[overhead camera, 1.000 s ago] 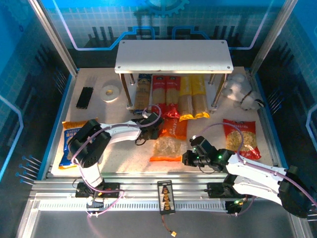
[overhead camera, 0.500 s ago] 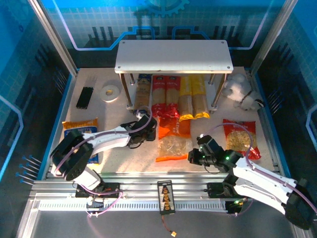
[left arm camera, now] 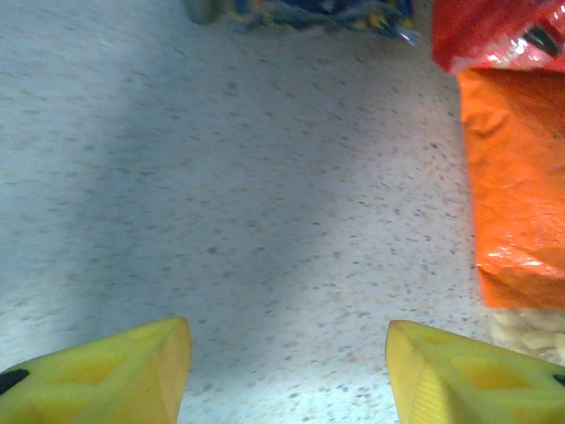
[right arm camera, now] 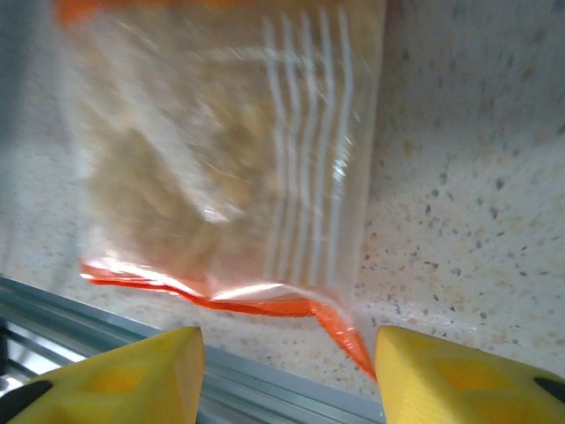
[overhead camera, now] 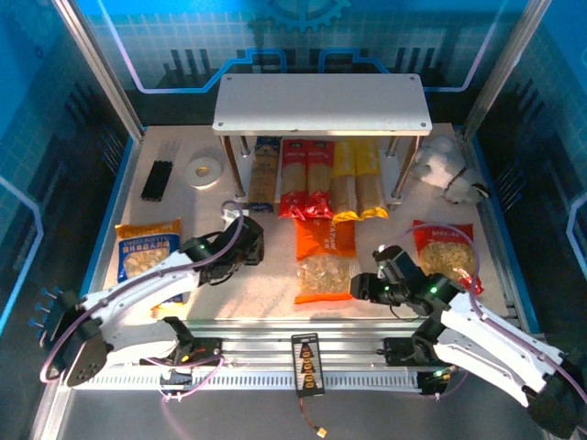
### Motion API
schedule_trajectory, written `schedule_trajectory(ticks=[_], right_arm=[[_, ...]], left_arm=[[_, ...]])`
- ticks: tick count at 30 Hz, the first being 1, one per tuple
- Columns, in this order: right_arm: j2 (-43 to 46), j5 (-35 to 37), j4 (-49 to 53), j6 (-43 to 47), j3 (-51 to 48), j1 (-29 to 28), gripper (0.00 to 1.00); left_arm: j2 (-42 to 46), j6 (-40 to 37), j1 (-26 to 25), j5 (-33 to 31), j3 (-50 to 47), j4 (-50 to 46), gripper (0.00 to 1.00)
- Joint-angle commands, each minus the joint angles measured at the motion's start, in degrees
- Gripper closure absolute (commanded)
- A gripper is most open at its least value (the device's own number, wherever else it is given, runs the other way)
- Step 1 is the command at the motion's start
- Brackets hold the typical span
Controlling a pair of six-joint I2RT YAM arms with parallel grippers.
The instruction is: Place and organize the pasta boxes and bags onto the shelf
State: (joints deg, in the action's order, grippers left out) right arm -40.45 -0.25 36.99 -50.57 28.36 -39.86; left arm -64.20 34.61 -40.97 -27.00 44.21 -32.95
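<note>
Orange bag (overhead camera: 323, 257) lies flat on the worktop (overhead camera: 268, 291), near of the shelf (overhead camera: 321, 103), with its clear end toward you.

Left gripper (left arm camera: 287, 349): open, with yellow fingers (left arm camera: 115, 371) spread and bare worktop between them. It sits just left of the orange bag and holds nothing. In the left wrist view the bag's edge runs down the right side.

Right gripper (right arm camera: 287, 349): open too. Its jaws stand apart at the bag's near right corner. The crimped orange seam lies just ahead of the fingertips, and you can't tell whether it touches them. Nothing is clamped.

Five pasta boxes lie side by side under the shelf's top board, their near ends sticking out. From left they are the blue-and-yellow pack (overhead camera: 264, 174), two red packs (overhead camera: 306, 181) and two yellow packs (overhead camera: 356, 183).

Blue-orange bag (overhead camera: 147, 257) lies at the left, beside your left arm. Red bag (overhead camera: 445, 252) lies at the right, just beyond the right arm.

Off-task items: a white plush toy (overhead camera: 445, 165) by the shelf's right posts, a tape roll (overhead camera: 203, 171) and a black strip (overhead camera: 158, 180) at far left.
</note>
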Motion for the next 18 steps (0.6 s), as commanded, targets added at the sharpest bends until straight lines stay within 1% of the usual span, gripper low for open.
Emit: schedule_trajectory(ticks=[1, 3, 5, 6, 8, 10, 12, 15, 18], right_arm=[[2.7, 6.4, 9.2, 6.9, 10.3, 0.4, 0.44], [0.9, 5.7, 10.4, 9.4, 15.3, 0.2, 0.42], [-1.9, 2.8, 8.8, 10.7, 17.8, -0.5, 0.39], [-3.3, 1.2, 7.0, 10.8, 18.5, -1.5, 0.38], [-6.4, -0.7, 2.0, 10.7, 19.1, -4.4, 0.33], [-10.5, -1.6, -3.1, 10.8, 19.9, -7.7, 0.32], [-15.0, -2.3, -7.6, 11.1, 21.1, -10.4, 0.32], [-20.4, -4.9, -12.9, 11.3, 21.7, -12.4, 0.32], [-23.5, -7.4, -15.7, 11.6, 21.7, -12.9, 0.32]], left_arm=[[5.7, 1.9, 1.5, -7.1, 1.7, -10.2, 0.38], [9.0, 2.4, 3.1, -8.7, 1.9, -13.3, 0.37], [11.2, 3.2, 5.2, -10.3, 2.1, -16.8, 0.35], [12.3, 3.5, 6.7, -10.7, 2.3, -18.5, 0.32], [13.9, 3.3, 9.5, -10.8, 2.3, -20.9, 0.28], [14.9, 3.2, 12.6, -11.1, 2.4, -23.1, 0.24], [15.7, 2.7, 15.9, -10.6, 2.5, -23.9, 0.15], [15.5, 2.0, 20.2, -8.8, 2.9, -23.2, 0.13], [14.5, 1.9, 24.9, -8.1, 2.1, -22.2, 0.11]])
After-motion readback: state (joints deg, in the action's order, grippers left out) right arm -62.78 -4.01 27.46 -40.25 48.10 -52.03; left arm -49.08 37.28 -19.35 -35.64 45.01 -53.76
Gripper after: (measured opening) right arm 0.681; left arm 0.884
